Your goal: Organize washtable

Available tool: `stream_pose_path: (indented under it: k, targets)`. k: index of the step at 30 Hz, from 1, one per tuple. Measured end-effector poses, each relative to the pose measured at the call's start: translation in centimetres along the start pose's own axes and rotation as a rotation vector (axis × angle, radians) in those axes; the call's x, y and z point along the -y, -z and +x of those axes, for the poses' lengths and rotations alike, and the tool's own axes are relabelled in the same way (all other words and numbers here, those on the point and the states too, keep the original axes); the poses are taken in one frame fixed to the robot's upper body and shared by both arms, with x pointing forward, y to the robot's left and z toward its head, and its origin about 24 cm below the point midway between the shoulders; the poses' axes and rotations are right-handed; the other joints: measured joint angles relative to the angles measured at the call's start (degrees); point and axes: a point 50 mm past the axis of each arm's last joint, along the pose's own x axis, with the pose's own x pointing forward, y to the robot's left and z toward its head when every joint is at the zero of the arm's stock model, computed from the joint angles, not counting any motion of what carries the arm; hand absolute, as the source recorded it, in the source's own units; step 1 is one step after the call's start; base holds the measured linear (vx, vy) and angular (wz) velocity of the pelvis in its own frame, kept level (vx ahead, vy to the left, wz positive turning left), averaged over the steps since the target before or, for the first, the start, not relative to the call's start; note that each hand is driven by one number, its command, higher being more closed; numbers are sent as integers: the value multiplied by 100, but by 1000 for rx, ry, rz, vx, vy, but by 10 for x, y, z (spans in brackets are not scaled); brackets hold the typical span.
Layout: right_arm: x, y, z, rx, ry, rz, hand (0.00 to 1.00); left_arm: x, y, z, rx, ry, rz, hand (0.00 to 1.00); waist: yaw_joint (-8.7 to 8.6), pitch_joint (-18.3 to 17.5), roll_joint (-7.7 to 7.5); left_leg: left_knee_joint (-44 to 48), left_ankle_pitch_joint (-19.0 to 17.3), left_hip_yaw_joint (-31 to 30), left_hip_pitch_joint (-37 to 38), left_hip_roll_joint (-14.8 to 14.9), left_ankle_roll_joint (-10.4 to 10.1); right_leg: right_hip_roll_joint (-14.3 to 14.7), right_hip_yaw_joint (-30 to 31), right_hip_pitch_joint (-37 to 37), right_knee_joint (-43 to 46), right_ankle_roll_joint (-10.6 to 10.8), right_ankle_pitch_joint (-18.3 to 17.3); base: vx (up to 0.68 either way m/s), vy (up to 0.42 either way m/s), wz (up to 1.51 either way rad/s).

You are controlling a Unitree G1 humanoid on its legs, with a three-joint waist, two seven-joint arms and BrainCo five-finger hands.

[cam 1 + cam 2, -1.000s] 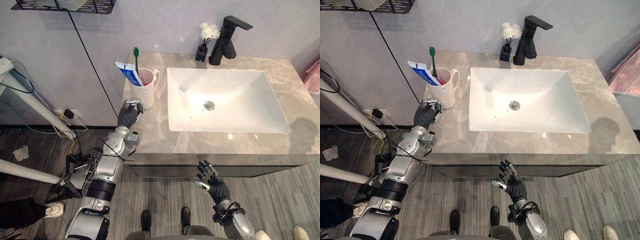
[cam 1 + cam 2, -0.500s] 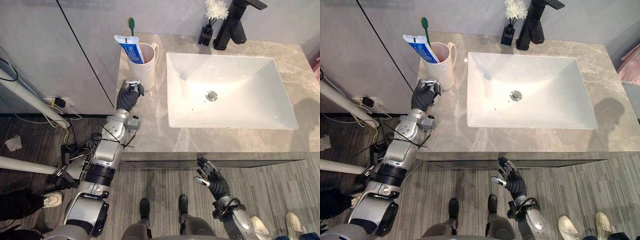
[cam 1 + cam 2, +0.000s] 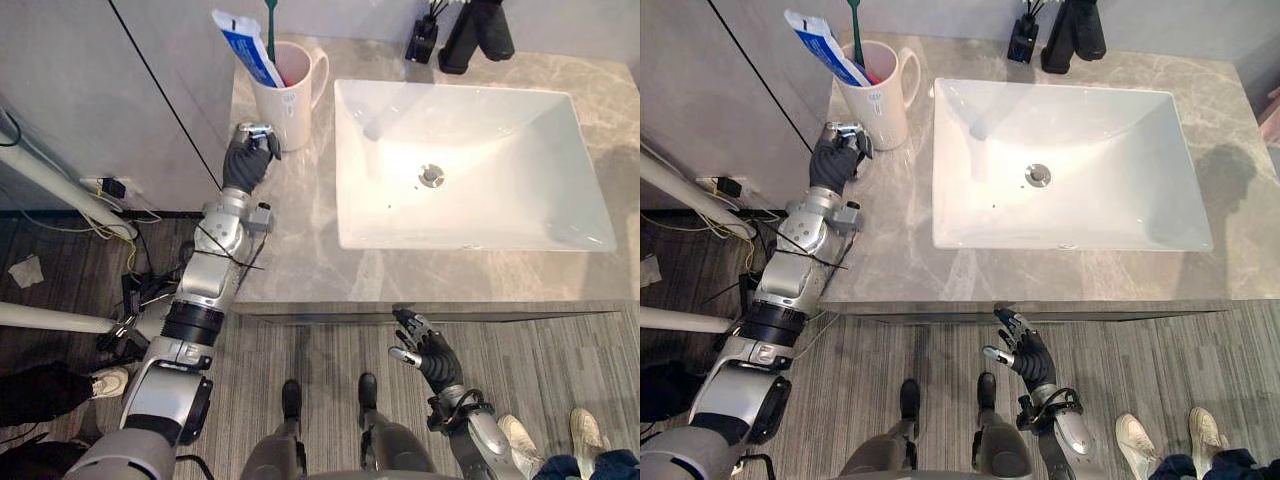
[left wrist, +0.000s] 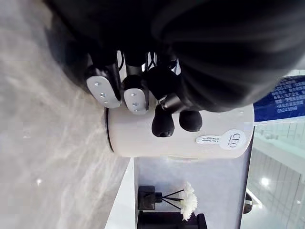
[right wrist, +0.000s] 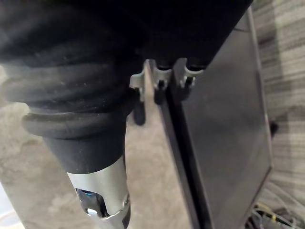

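Left hand (image 3: 248, 160) curled empty beside white ceramic mug (image 3: 292, 100) on grey marble worktop (image 3: 290, 250); the left wrist view shows white flowers (image 4: 189, 202) beyond the mug; right hand (image 3: 432, 358) spread wide.

The countertop (image 3: 300, 240) is showing grey-beige marble with pale veining. The sink (image 3: 480, 110) is reading glossy white, with a silver drain (image 3: 431, 176). The cup (image 3: 290, 100) is coming across cream-white, its inside possibly pinkish, hard to confirm. The toothpaste tube (image 3: 240, 45) is showing blue and white, and the toothbrush (image 3: 270, 20) is showing green. The faucet (image 3: 478, 35) is reading black. The small bottle (image 3: 422, 40) is also reading black, and it is carrying a white flower (image 4: 189, 202). The floor (image 3: 330, 350) is showing grey wood-grain streaks. The left hand (image 3: 250, 150) is showing a dark cover and silver, dark-tipped fingers (image 4: 102, 88).
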Motion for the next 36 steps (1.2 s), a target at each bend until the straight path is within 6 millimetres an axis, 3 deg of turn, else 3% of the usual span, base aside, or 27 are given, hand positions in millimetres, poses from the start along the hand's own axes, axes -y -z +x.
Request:
stream_pose_path:
  k: [8, 24, 31, 36]
  targets:
    - [0, -4, 2, 26, -4, -5, 0, -12, -23, 20, 58, -48, 25, 100, -30, 141, -22, 1, 0, 46, -112, 11, 1, 24, 36, -82, -111, -69, 123, 10, 2, -3]
    - [-1, -5, 3, 35, -11, 14, 0, -23, -33, 32, 61, -70, 49, 100, -123, 261, -60, 56, -17, 150, -100, 5, 18, 13, 169, -91, -123, -84, 144, 0, 6, -3]
    - [-2, -5, 3, 36, -13, 26, 0, -24, -33, 32, 59, -79, 51, 100, -122, 271, -54, 89, -16, 156, -100, 4, 18, 13, 175, -74, -124, -83, 144, 0, 2, 0]
    - [-2, -2, 3, 22, -12, 30, 0, -19, -15, 14, 22, -34, 44, 100, -131, 273, 5, 136, -18, 114, 58, -12, 17, -10, 166, 105, -126, -83, 144, 2, 1, 1]
